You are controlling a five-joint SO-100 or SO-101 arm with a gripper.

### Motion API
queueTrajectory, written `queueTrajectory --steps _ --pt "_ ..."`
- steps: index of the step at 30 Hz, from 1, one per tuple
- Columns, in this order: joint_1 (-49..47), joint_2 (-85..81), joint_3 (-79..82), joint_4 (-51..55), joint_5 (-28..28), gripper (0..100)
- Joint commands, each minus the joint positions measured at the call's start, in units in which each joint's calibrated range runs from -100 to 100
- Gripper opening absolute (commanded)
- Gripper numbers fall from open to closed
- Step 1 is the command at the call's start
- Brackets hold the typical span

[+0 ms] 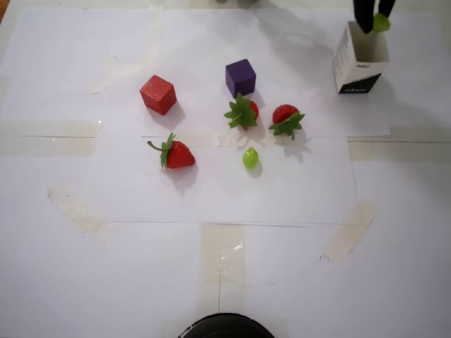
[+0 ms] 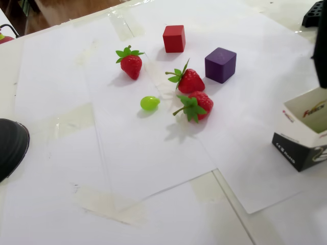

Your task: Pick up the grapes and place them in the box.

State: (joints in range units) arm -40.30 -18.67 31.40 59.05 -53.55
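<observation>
gripper (image 1: pixel 372 22) enters the overhead view from the top edge, dark fingers clamped on one green grape (image 1: pixel 381 23), positioned over the open top of the box (image 1: pixel 359 67). in the fixed view only a dark sliver of the arm shows at the right edge above the box (image 2: pixel 302 133); the held grape is not visible there. box stands upright at the right side of the table (image 1: pixel 84 282), open mouth up, black band at its base. a second grape (image 1: pixel 250 158) lies loose on the paper, just below the two close-set strawberries (image 1: pixel 243 111) (image 1: pixel 285 118). a third strawberry (image 1: pixel 176 153) lies further left in the overhead view. purple cube (image 1: pixel 240 76) sits just above the strawberry pair; red cube (image 1: pixel 158 94) stands apart to its left.
</observation>
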Motion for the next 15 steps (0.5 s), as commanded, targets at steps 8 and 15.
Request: queueTrajectory --steps 8,15 --pt "0.7 -1.5 1.1 -2.5 0.6 19" --pt "3.0 -2.9 -2.9 -1.5 1.4 18"
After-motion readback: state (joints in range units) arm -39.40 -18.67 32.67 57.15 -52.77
